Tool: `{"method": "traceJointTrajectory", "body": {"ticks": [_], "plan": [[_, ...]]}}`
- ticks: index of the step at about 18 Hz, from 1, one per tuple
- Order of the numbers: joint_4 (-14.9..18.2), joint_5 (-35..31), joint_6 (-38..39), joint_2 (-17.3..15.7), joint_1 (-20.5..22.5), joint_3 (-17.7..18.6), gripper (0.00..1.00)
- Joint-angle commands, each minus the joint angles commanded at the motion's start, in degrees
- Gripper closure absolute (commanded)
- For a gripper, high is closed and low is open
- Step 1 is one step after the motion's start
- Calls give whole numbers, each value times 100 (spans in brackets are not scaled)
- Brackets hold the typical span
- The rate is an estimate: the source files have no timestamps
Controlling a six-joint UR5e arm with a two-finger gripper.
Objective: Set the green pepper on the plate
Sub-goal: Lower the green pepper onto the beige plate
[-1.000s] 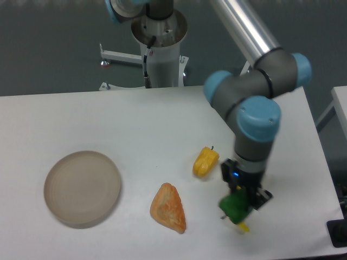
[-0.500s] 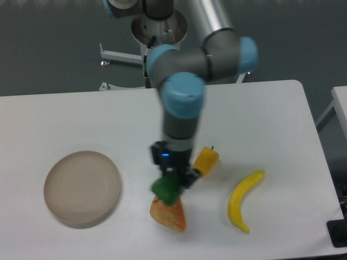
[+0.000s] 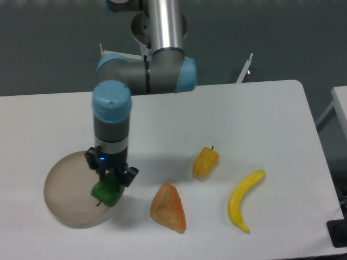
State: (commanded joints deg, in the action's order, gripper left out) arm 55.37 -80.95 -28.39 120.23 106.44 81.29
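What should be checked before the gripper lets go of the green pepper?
1. Green pepper held by the gripper: ok.
2. Pepper over the plate, near its right side: ok.
3. Pepper touching the plate surface: cannot tell.
4. Spot under the pepper free of other items: ok; the rest of the plate looks bare.
5. Yellow pepper, orange wedge and banana well clear of the plate: ok.

green pepper (image 3: 107, 192): top hidden by jaws, contact with plate (image 3: 64, 187) unclear | plate: right rim part covered by pepper | tabletop (image 3: 162, 119): cut off at bottom and left edges | arm: upper part cut off at top edge
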Motion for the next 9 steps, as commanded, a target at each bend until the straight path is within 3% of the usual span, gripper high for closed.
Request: {"method": "traceJointTrajectory", "body": {"ticks": [9], "plan": [[-18,0,35,79,-273,238,60]]}}
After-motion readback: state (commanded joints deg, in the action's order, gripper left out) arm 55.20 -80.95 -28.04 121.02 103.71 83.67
